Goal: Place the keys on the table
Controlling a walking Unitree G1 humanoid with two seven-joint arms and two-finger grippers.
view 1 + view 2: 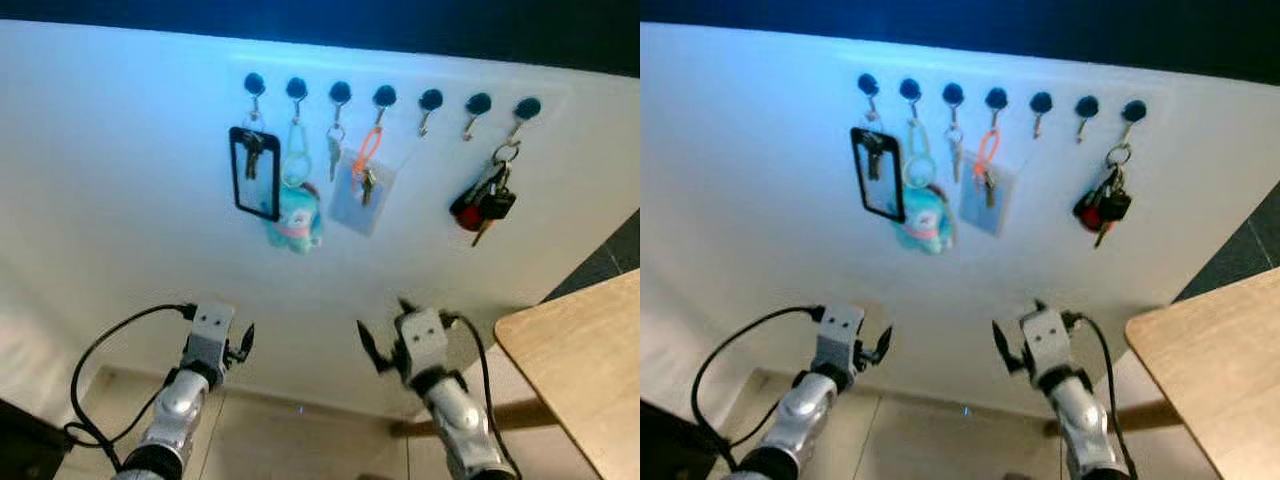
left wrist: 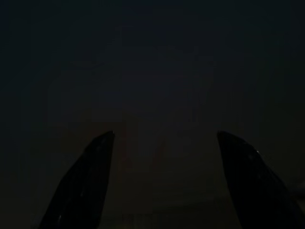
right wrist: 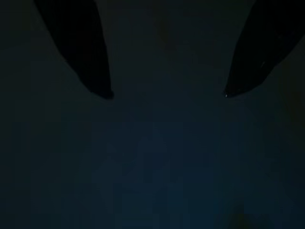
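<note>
I see the keys (image 1: 485, 203) hanging upper right, above my spread right claw (image 1: 385, 345), the nearer one; bench (image 1: 585, 370) lower right.

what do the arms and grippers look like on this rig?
Two silver, rounded arm segments, each ending in a boxy grey wrist block with small dark screw dots. Left gripper and right gripper have long black tapered fingers. A black cable loops off each wrist.
</note>
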